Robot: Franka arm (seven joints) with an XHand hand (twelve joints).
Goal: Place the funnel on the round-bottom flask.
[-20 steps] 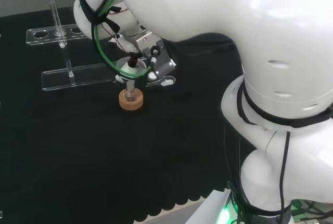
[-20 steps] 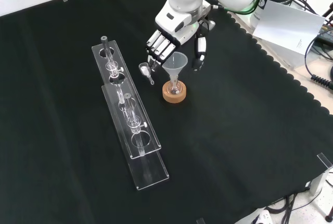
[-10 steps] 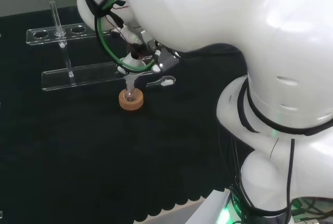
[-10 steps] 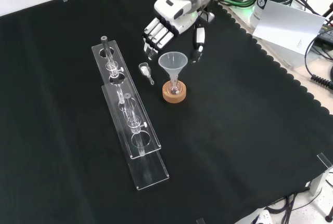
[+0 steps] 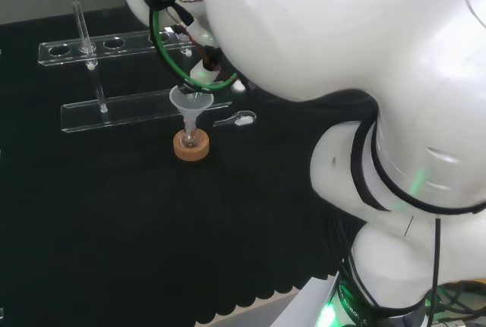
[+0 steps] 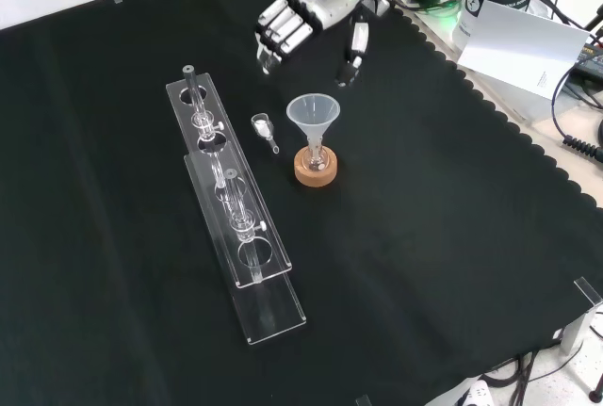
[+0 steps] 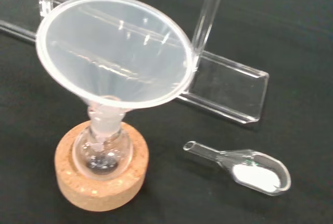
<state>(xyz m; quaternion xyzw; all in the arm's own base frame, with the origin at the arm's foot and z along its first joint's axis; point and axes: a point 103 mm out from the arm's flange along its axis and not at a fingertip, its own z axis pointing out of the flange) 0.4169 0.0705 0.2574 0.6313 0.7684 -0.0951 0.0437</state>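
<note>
- Funnel [image 6: 313, 116] sits with its stem in the flask [image 7: 101, 154] on the cork ring [image 6: 315, 170], nearer the front camera than the hand.
- Hand [image 6: 300, 18] above and apart, fingers straight, holding nothing.
- Placing looks done; next call: clear away without knocking the funnel.

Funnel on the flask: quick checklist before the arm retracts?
1. Funnel stem seated in the round-bottom flask neck: ok.
2. Flask sitting in the cork ring: ok.
3. Funnel upright: it tilts slightly in the wrist view; cannot tell if stable.
4. Hand apart from the funnel, fingers straight: ok.
5. Glass scoop with white powder lies beside the cork ring, not touching: ok.
6. Clear rack apart from the flask: ok.
</note>
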